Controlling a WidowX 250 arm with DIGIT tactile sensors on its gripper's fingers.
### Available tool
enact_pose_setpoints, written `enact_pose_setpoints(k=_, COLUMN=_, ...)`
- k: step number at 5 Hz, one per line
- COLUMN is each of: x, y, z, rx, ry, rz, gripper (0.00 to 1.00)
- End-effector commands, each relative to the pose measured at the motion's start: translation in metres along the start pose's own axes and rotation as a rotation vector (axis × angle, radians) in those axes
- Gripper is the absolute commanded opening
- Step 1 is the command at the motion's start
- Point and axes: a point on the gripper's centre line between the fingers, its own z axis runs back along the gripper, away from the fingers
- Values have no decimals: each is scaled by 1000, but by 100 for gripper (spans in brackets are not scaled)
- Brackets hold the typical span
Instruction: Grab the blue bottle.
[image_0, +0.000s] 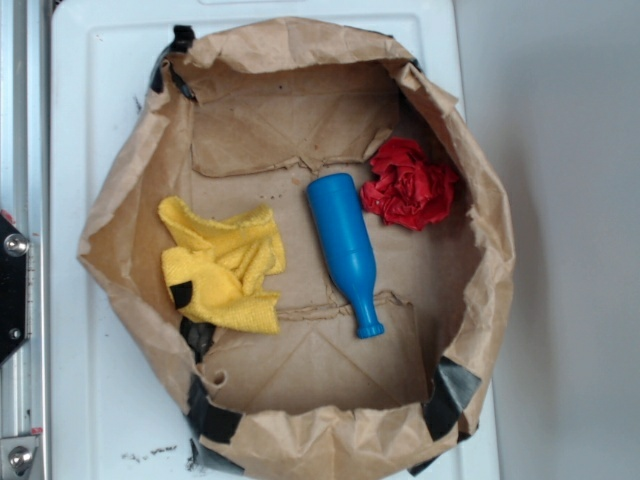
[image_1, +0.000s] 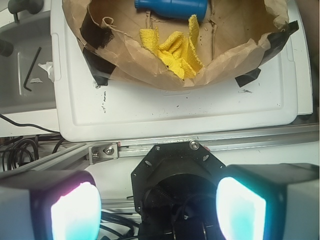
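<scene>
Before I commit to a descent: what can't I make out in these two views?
- Blue bottle, wrist view: upper side cut by top edge.
- Red cloth: absent from wrist view, beyond its frame.
- Gripper: outside exterior view; height over the bag unknown.
- Yellow towel: anything beneath is hidden.

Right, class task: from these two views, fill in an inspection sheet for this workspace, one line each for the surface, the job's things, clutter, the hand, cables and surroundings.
Surface: white plastic lid, scuffed with dark specks, carrying a brown paper bag rolled open and patched with black tape.
Job's things: blue bottle lying on its side in the bag, neck toward the lower rim, untouched.
Clutter: yellow towel to one side of the bottle, red cloth wad on the other, near its base.
Hand: hand open, pads apart, outside the bag, holding nothing.
Cables: black cables beside the metal rail.
Surroundings: hex key in a grey tray.
</scene>
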Motion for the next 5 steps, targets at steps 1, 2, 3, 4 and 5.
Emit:
enact_pose_setpoints(k=1, x=0, y=0, z=0, rx=0, ry=0, rz=0, gripper=100)
enact_pose_setpoints(k=2, x=20, y=-19, z=-7, rx=60, ry=-2, rz=60, gripper=100)
enact_pose_setpoints(k=3, x=41, y=-28, z=-13, rx=68, ry=3, rz=119, gripper=100)
enact_pose_setpoints(k=4, x=64, y=-26, z=-14, rx=36, ry=14, rz=139, gripper=100)
enact_pose_setpoints(k=5, x=92, y=-14, z=-13, rx=-59, ry=-39, rz=-5, gripper=100)
